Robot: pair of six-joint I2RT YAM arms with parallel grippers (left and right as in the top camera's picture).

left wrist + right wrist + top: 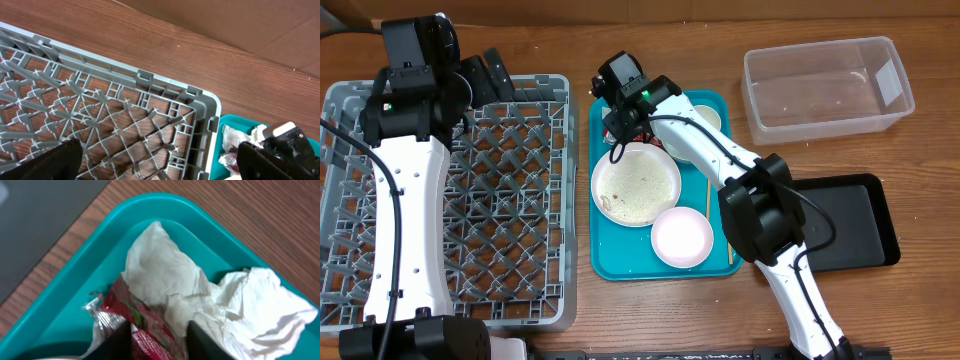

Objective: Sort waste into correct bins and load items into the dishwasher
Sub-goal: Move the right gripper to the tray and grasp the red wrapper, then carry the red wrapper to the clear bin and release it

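The right claw point(159, 340) is down in the far corner of the teal tray point(75, 280), and its two dark fingers point(114, 342) are still closing around the snack wrapper point(150, 330). The wrapper fills the narrow gap between them. It is glossy red with a bit of green and white print. A crinkled silver edge sticks out past the finger on the left of the wrist view.

Just beyond the fingertips, pressed against the wrapper, lies the paper napkin point(170, 280). It is white, soft and heavily crumpled. One peak rises straight ahead of the claw and a second wad spreads off to its right. The tray's rounded rim curves around ahead of both, with brown wood tabletop point(260, 210) past it.

The left claw point(160, 162) hangs with its fingers spread wide apart and nothing between them. The grey lattice of the dish rack point(200, 95) lies beneath and ahead of it.
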